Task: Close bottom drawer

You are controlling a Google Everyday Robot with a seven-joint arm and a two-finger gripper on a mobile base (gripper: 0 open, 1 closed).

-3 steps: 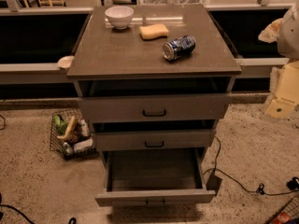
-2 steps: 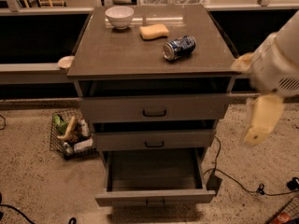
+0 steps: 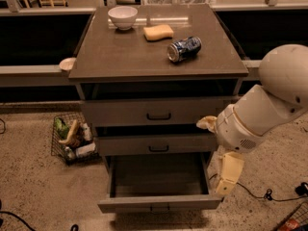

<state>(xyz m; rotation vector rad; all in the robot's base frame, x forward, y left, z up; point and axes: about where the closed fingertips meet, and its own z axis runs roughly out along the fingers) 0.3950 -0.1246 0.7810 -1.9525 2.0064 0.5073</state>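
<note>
The bottom drawer (image 3: 159, 203) is the lowest of three grey-brown drawers in the cabinet. It stands pulled far out, its box looks empty, and a small dark handle sits at the centre of its slim front. My arm (image 3: 269, 105) comes in from the right, in front of the cabinet's right side. My gripper (image 3: 228, 174) hangs down as a cream piece just off the drawer's right front corner. I cannot tell if it touches the drawer.
The middle drawer (image 3: 158, 144) and top drawer (image 3: 159, 112) stand slightly out. A white bowl (image 3: 122, 17), a yellow sponge (image 3: 158, 32) and a tipped blue can (image 3: 184, 48) lie on the cabinet top. A wire basket (image 3: 72, 137) sits on the floor at left. Cables (image 3: 269, 195) lie at right.
My arm has swung in from the right edge, down and leftward to the cabinet's right side. The camera has not moved. The bottom drawer is as far out as before.
</note>
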